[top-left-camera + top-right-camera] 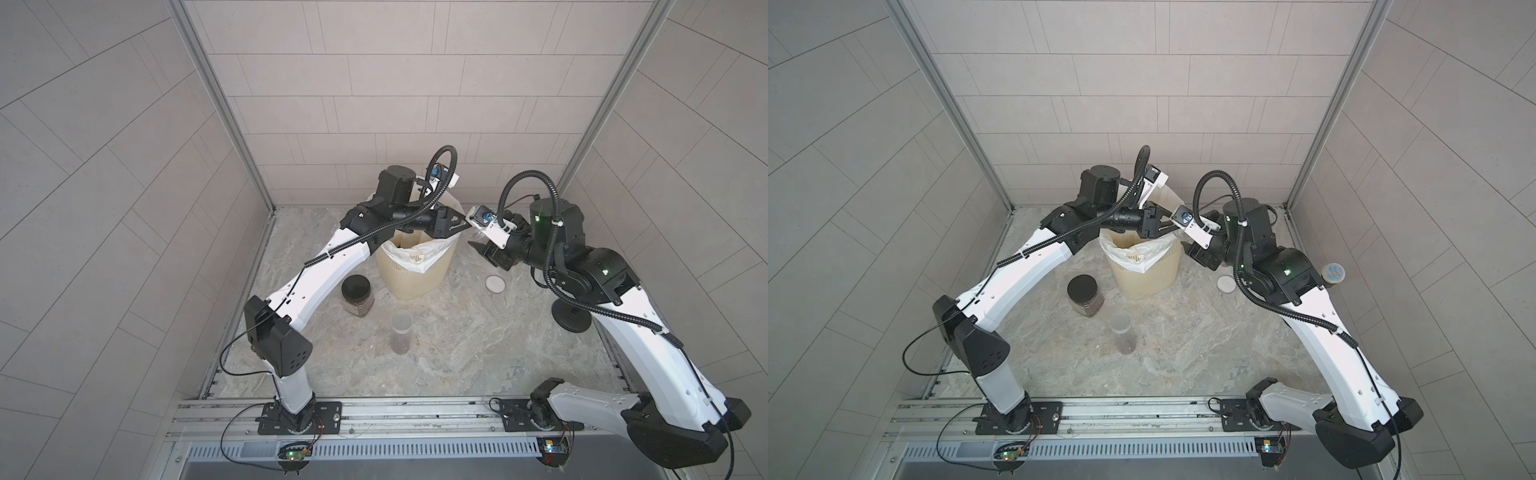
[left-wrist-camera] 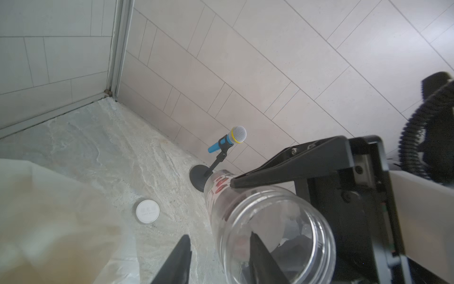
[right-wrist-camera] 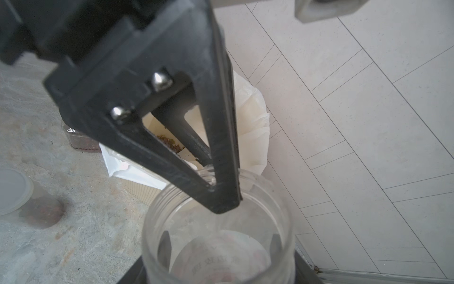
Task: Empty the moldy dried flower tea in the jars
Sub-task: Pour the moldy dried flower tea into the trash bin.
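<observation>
1. Your right gripper [image 3: 219, 248] is clamped around the body of the labelled jar [image 2: 245, 201]. It holds the jar tilted in the air, at about 3 o'clock from the cream bin [image 1: 415, 286] in a top view. The jar looks empty, and its white lid [image 2: 147, 211] lies on the table [image 1: 457, 353].
2. Your left gripper [image 2: 219, 236] has its fingers [image 2: 181, 258] spread astride the jar's rim, one inside the mouth and one outside. No pinch shows.
3. Expect this jar to be light, rigid and smooth-walled, so probably slippery. The threaded neck or mid-body seems the safest hold.
4. Some dried tea [image 3: 172, 143] lies inside the bin.
5. The black-lidded jar [image 1: 357, 297] stands at 8 o'clock from the bin and the tall cylinder [image 1: 402, 332] at 6 o'clock, both with tea inside. The cylinder looks tippy, so grasp it mid-height.
</observation>
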### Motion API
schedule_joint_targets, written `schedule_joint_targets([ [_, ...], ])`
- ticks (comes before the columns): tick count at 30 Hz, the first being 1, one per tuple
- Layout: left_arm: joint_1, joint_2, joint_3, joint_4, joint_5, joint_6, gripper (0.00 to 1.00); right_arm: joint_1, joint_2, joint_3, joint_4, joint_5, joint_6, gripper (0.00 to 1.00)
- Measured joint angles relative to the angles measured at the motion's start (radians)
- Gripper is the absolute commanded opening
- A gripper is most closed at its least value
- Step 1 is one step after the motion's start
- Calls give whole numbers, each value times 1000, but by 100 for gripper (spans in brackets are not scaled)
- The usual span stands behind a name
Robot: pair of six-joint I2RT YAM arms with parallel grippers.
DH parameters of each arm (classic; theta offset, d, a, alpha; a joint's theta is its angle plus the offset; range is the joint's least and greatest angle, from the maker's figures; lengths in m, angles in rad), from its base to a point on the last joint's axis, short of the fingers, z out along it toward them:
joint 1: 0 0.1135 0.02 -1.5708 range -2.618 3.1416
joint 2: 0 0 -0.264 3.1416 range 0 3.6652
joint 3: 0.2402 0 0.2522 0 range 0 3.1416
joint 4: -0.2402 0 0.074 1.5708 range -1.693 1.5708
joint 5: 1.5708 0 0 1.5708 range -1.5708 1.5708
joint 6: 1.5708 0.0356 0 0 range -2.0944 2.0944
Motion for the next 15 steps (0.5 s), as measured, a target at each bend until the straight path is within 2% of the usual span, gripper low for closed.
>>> schedule_joint_targets([
  [5, 0, 5, 28, -68, -43, 53, 18, 32, 20, 0, 0, 63, -24, 42],
  [15, 5, 34, 77, -134, -85, 99, 5, 33, 66, 6, 21, 78, -44, 50],
])
